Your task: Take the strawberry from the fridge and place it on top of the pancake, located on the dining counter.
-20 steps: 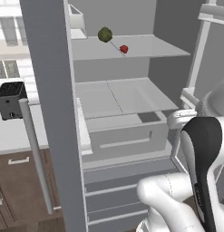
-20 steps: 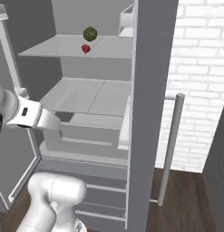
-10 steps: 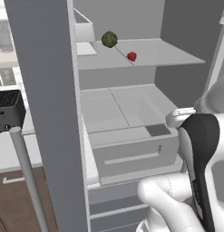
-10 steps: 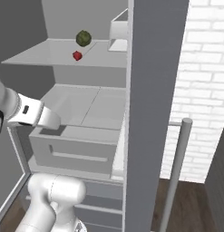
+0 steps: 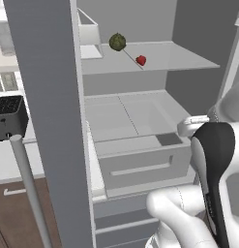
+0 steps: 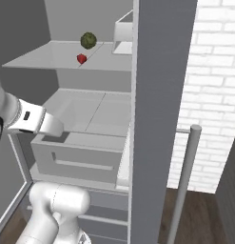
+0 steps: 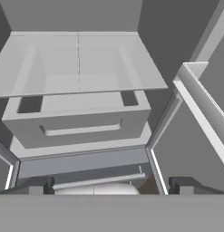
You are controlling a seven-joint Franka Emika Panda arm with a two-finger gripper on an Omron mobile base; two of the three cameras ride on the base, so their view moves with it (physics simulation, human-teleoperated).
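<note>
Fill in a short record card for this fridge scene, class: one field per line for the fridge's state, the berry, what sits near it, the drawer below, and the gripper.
fridge: open, pale grey shelves showing
strawberry: on the upper shelf, untouched
green ball: same shelf, behind and left of the berry in the left base view, apart from it
drawer: pulled out below the middle shelf
gripper: open, holding nothing, facing the drawer, well below the berry

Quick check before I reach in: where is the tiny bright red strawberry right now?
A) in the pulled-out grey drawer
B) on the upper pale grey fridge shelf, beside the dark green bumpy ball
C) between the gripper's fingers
B: the tiny bright red strawberry lies on the upper pale grey shelf, just beside the dark green bumpy ball.
</note>
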